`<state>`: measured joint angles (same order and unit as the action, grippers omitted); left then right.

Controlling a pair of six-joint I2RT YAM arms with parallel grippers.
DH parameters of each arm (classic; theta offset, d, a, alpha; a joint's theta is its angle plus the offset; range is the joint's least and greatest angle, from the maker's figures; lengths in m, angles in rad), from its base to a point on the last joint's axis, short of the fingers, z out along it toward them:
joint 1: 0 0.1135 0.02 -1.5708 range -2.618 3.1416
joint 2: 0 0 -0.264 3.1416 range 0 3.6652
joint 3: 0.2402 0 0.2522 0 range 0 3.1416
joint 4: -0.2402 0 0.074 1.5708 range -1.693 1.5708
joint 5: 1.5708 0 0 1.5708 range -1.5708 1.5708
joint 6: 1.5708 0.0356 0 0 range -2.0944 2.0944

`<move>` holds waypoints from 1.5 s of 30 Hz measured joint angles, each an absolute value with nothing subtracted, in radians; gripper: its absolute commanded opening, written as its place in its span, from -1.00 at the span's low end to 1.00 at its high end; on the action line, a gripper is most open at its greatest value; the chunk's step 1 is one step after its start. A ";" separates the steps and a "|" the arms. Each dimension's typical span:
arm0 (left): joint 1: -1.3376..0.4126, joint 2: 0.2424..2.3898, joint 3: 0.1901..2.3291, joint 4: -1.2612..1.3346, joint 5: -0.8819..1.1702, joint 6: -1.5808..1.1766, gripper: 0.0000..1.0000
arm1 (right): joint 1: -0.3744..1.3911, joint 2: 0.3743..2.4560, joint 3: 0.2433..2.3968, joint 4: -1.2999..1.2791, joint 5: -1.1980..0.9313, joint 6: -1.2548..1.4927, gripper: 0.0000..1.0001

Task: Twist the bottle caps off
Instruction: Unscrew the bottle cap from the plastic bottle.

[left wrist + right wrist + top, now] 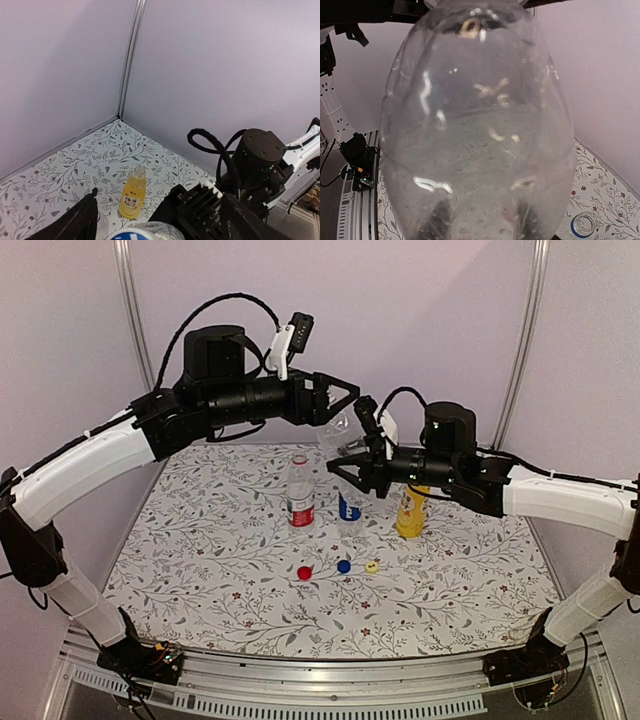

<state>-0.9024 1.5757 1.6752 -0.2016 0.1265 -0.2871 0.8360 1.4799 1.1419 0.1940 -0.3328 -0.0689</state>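
The plain clear bottle (338,430) hangs in the air above the mat, held by my right gripper. My left gripper (338,405) is open around its upper end; in the left wrist view only a crinkled white-and-blue end (142,231) shows between the jaws. My right gripper (352,455) is shut on its lower end. The bottle fills the right wrist view (480,130), with the fingers (437,220) dark behind it. The red-white label bottle (300,492), blue label bottle (350,504) and yellow bottle (410,510) stand uncapped on the mat. The clear bottle's cap shows in the left wrist view.
Red (304,572), blue (343,566) and yellow (371,566) caps lie in a row in front of the standing bottles. The floral mat (200,570) ends at purple walls behind and at both sides. The blue label bottle's open mouth (583,225) shows below the right wrist.
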 measured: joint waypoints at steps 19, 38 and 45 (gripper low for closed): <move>-0.724 1.394 1.460 -0.033 0.611 -0.209 0.67 | 0.810 1.458 1.117 0.202 -0.619 -0.068 -0.19; -0.719 1.470 1.418 0.185 0.988 -0.214 0.15 | 0.810 1.481 1.126 0.226 -0.878 -0.057 -0.19; -0.725 1.494 1.418 0.198 1.016 -0.222 -0.13 | 0.810 1.481 1.127 0.229 -0.893 -0.048 -0.19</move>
